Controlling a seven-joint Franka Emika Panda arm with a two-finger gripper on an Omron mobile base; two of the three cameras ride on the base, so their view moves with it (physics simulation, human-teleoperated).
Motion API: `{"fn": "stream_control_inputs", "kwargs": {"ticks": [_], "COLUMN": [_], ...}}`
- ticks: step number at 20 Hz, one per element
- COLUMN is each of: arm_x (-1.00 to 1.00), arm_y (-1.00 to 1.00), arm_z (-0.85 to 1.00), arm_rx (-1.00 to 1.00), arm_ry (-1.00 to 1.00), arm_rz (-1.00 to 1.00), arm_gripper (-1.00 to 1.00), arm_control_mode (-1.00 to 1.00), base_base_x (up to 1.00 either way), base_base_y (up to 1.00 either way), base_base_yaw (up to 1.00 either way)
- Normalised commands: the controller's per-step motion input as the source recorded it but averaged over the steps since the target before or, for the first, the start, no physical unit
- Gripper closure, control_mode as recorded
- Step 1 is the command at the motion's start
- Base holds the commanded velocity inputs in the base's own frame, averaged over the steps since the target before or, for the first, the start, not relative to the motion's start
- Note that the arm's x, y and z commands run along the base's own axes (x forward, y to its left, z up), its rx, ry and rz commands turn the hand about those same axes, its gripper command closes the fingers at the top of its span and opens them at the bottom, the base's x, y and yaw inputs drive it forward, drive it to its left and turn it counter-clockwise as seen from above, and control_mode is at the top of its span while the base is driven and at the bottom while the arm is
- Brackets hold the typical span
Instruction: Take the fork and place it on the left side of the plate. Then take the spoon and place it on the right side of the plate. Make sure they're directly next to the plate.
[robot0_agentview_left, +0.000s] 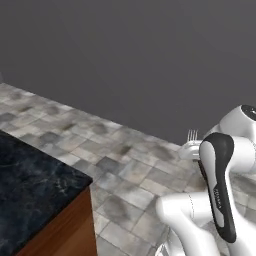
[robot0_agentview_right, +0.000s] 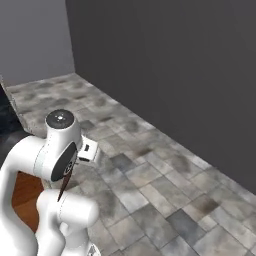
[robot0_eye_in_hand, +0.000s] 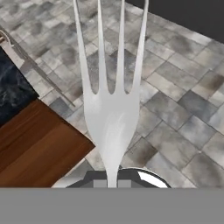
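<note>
Fork (robot0_eye_in_hand: 111, 118) is gripped in the closed fingers, tines up, carried over the tiled floor (robot0_eye_in_hand: 175, 87) beside the dark surface (robot0_agentview_left: 30, 180). I judge the placing of both cutlery pieces is not yet done.

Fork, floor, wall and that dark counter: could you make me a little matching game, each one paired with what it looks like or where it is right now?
Things:
1. fork
2. floor
3. wall
4. counter top

Descriptions:
A. plain dark grey, flat and bare
B. black marbled stone over a brown wooden side
C. grey mottled stone tiles
D. silver tines sticking up out of the pincer, held above the floor

Pairs: 1-D, 2-C, 3-A, 4-B
</note>
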Motion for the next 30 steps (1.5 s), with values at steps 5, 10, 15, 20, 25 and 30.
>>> {"fn": "stream_control_inputs", "kwargs": {"ticks": [5, 10, 15, 20, 25, 30], "arm_x": [0.00, 0.00, 0.00, 0.00, 0.00, 0.00], "arm_y": [0.00, 0.00, 0.00, 0.00, 0.00, 0.00], "arm_z": [0.00, 0.00, 0.00, 0.00, 0.00, 0.00], "arm_rx": [0.00, 0.00, 0.00, 0.00, 0.00, 0.00], "arm_ry": [0.00, 0.00, 0.00, 0.00, 0.00, 0.00], "arm_rz": [0.00, 0.00, 0.00, 0.00, 0.00, 0.00], "arm_gripper": [1.00, 1.00, 1.00, 1.00, 1.00, 1.00], "arm_control_mode": [1.00, 1.00, 1.00, 1.00, 1.00, 1.00], "base_base_x": [1.00, 1.00, 1.00, 1.00, 1.00, 1.00], "base_base_y": [0.00, -0.19, -0.51, -0.64, -0.57, -0.53], "base_base_yaw": [0.58, 0.52, 0.47, 0.44, 0.46, 0.46]}}
